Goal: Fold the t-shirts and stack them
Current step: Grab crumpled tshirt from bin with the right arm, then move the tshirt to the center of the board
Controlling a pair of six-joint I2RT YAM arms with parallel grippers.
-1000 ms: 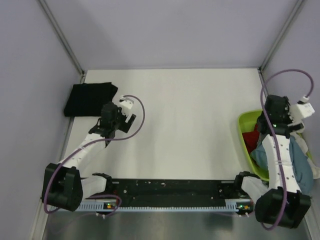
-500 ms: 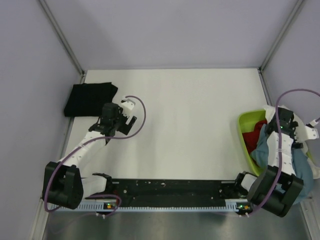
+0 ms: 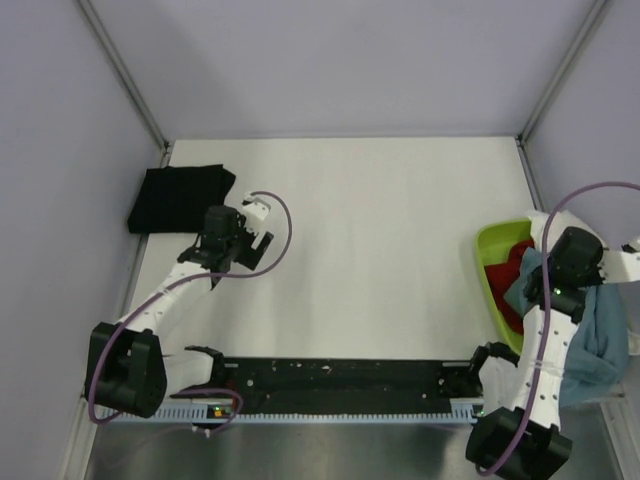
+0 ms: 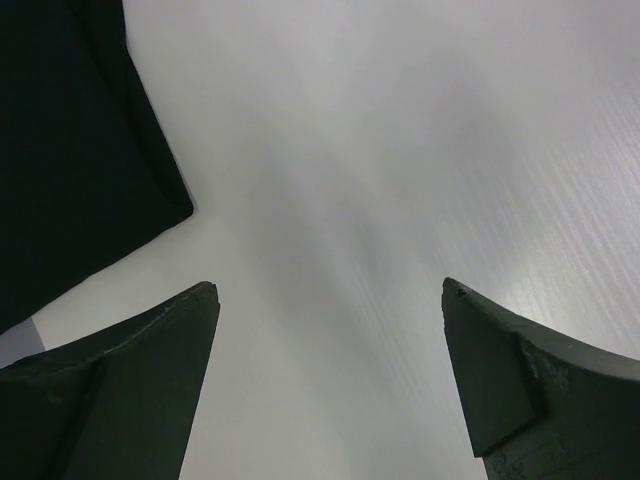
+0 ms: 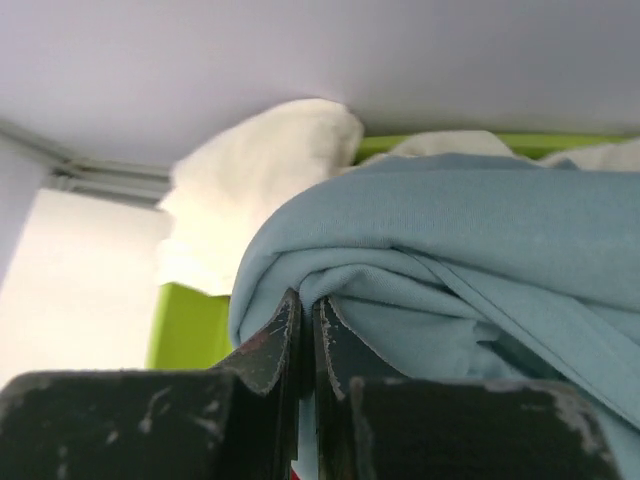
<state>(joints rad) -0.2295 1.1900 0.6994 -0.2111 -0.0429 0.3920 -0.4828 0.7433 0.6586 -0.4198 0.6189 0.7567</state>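
Shirts, four (red shirt [image 3: 515, 268] and white shirt [image 5: 260, 170] in bin [image 3: 484, 245]): black shirt [image 3: 178, 198] far-left of released left tool [image 4: 328, 285]; right tool [image 5: 307, 305] grasping slate-blue shirt [image 5: 450, 230].

Enclosure, as I logged it from the top camera.
- Desk [image 3: 380, 240]: was white, matte and evenly lit, with only soft shadows.
- Back wall [image 3: 340, 60]: was plain pale lavender.
- Left wall [image 3: 50, 200] and right wall [image 3: 600, 110]: were the same colour.
- Left post [image 3: 120, 70] and right post [image 3: 565, 70]: grey metal, rose from the desk's far corners.
- Steel ledge [image 3: 350, 455]: brushed, ran along the near edge.
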